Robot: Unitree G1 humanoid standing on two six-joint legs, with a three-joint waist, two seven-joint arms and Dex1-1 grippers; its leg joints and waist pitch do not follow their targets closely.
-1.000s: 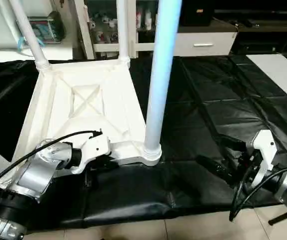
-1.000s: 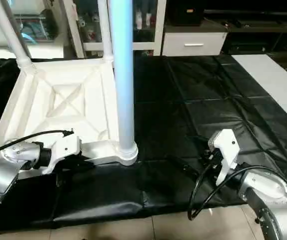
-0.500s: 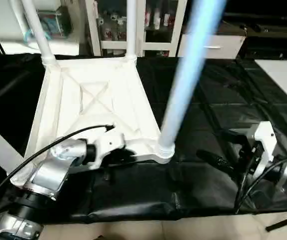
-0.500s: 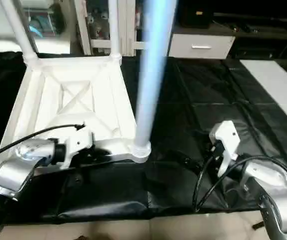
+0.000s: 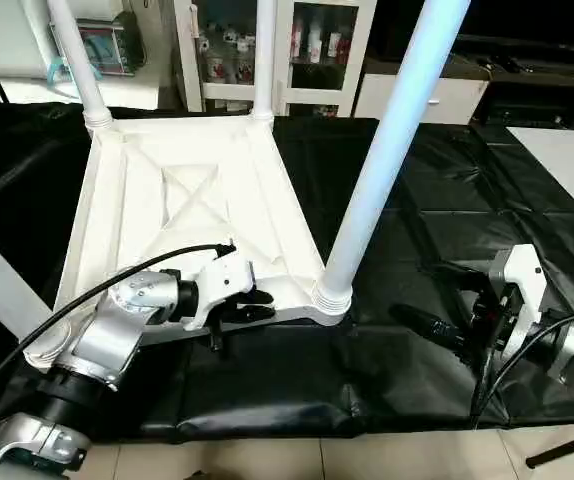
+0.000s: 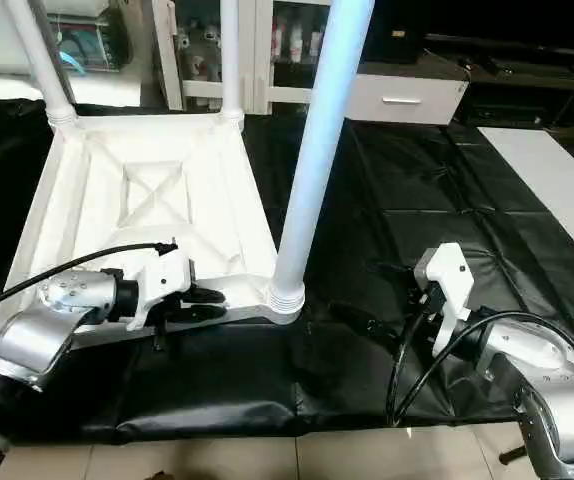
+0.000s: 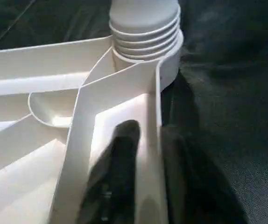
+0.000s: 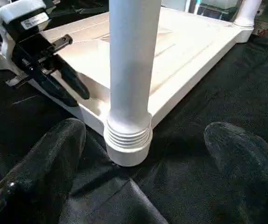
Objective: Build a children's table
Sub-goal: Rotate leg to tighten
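Nearest the robot, both silver forearms are reaching forward over the black-draped work table [image 5: 447, 200]. The left gripper [image 5: 250, 305] is pointing sideways along the near rim of the tabletop [image 5: 182, 205], one finger lying inside the rim and one outside it. The fingers [image 8: 66, 77] are standing slightly apart around that wall, and I cannot tell whether they are pressing it or merely straddling it. The right gripper [image 5: 445, 305] is resting low over the black cloth just beside the near right corner, its fingers spread wide and grasping nothing, aimed toward the closest leg [image 6: 317, 150].

The tabletop is lying upside down on the cloth, X-ribs facing up, with the closest leg standing in the near right socket and leaning slightly. Farther back, two more legs [image 5: 75, 55] [image 5: 263, 55] are rising from the far corners.

The piece is looking like light, stiff moulded plastic with a smooth surface, so it is likely sliding easily on the cloth. The rim wall and the ribbed collar at a leg's base are seeming the surest places to take hold; the long leg is likely levering the socket if pushed high up.
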